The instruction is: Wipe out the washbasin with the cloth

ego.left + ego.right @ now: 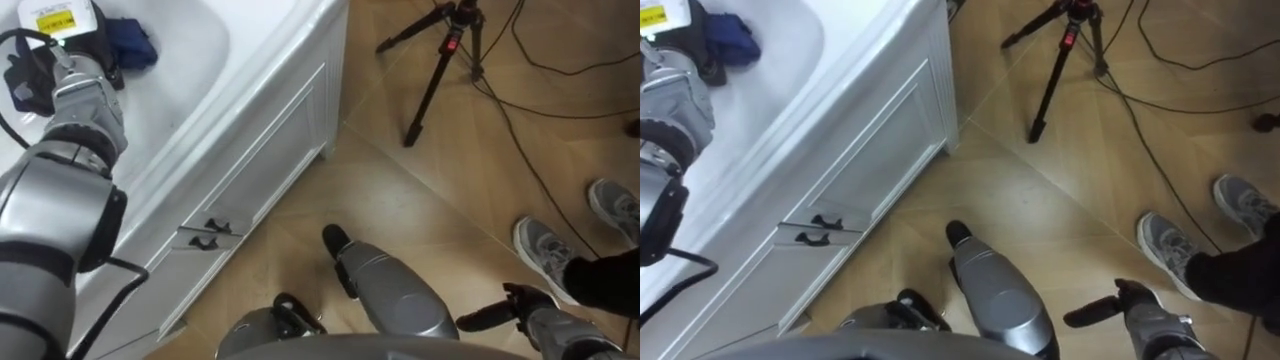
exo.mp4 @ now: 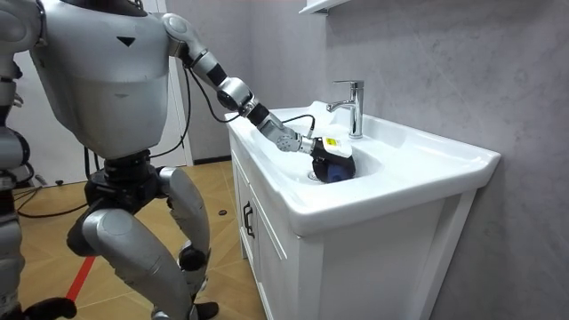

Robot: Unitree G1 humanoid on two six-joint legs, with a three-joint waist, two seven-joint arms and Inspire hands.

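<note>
Blue cloth (image 2: 335, 167) is seen in the basin (image 2: 416, 163), just beyond the left hand (image 2: 292, 140); finger grip on it cannot be told

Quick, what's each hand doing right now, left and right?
Left hand: on the blue cloth in the basin; open or closed cannot be told.
Right hand: open, relaxed at the robot's side, holding nothing.
</note>
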